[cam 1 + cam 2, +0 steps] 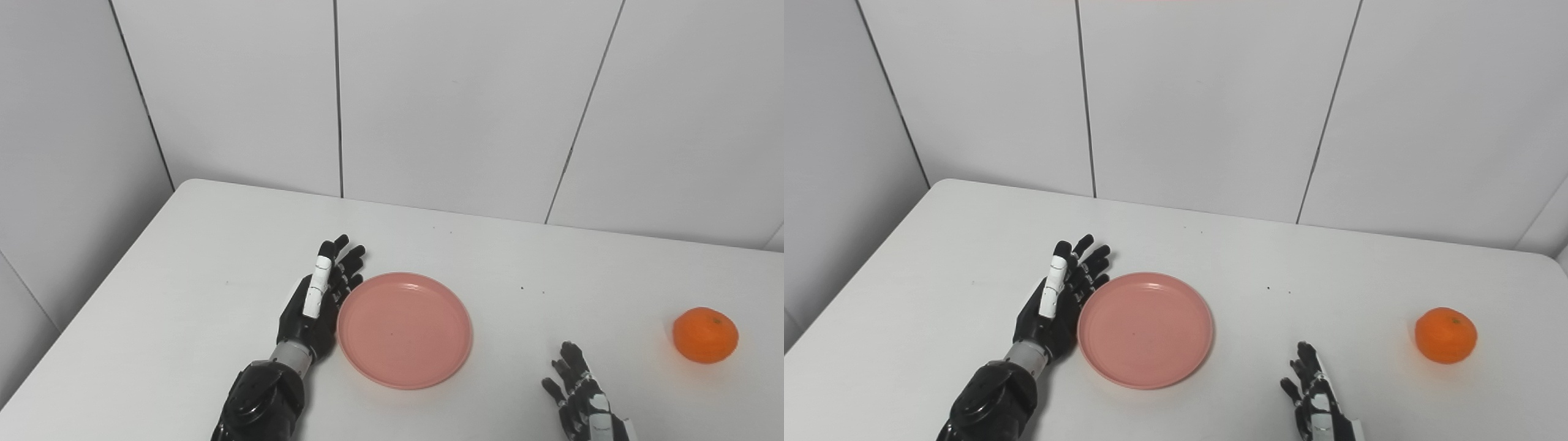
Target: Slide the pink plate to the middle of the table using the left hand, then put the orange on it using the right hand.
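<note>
No brand, label or writing can be read on anything here. The fingers of the left hand are stretched out and slightly apart, holding nothing; the hand stands on edge, palm against the left rim of the pink plate. The right hand rests low at the bottom edge, fingers loosely spread and empty, well apart from the orange, which sits far to the right. The plate lies flat near the middle of the white table. Behind it rise pale grey wall panels with dark seams.
</note>
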### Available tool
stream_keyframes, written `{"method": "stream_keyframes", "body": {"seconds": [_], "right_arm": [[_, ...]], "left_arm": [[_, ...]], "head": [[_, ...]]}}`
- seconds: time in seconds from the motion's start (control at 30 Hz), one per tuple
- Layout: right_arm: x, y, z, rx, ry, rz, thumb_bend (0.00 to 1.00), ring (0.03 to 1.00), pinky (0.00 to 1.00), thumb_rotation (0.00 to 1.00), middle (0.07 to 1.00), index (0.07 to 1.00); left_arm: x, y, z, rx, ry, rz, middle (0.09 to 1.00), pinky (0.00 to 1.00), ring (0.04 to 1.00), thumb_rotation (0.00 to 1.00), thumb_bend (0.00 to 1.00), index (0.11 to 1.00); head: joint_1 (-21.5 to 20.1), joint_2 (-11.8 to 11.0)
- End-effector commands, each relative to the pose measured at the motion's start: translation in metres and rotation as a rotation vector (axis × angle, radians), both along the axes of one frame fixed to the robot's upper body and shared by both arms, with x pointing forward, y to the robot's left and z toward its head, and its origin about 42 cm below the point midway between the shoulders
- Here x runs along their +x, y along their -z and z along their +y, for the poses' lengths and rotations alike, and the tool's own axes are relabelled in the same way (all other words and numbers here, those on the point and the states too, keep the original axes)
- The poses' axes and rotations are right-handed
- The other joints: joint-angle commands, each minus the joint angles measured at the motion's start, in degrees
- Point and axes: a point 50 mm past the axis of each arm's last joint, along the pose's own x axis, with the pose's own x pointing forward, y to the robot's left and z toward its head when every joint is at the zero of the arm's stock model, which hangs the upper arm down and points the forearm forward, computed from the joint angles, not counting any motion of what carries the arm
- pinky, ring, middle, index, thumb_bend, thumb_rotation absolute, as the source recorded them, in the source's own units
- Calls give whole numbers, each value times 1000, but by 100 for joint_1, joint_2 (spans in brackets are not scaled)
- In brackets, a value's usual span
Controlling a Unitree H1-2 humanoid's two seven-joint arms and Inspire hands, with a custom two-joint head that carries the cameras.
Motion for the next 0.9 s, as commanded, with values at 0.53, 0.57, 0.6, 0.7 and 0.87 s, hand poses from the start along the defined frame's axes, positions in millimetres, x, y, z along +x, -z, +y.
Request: {"method": "stream_keyframes", "body": {"seconds": [0.53, 0.57, 0.6, 0.7, 0.87], "right_arm": [[-22, 16, 13, 26, 1, 123, 887, 980, 923, 965, 965, 920], [-22, 16, 14, 27, 1, 124, 889, 981, 922, 963, 965, 920], [-22, 16, 14, 28, 2, 124, 894, 982, 922, 961, 964, 920], [-22, 14, 18, 29, -1, 125, 896, 984, 927, 963, 966, 923], [-21, 13, 24, 31, -8, 120, 909, 980, 921, 949, 966, 922]], "left_arm": [[-13, 17, -29, -70, 2, 143, 939, 984, 969, 808, 975, 974], [-13, 17, -30, -68, 4, 145, 937, 982, 967, 809, 974, 974], [-13, 17, -30, -66, 4, 145, 934, 976, 963, 813, 971, 975], [-15, 18, -31, -69, 15, 149, 936, 994, 964, 817, 969, 981], [-16, 19, -30, -93, 21, 159, 947, 1000, 969, 797, 969, 986]], "head": [[-196, 67], [-216, 72], [-238, 77], [-417, 118], [-689, 156]]}}
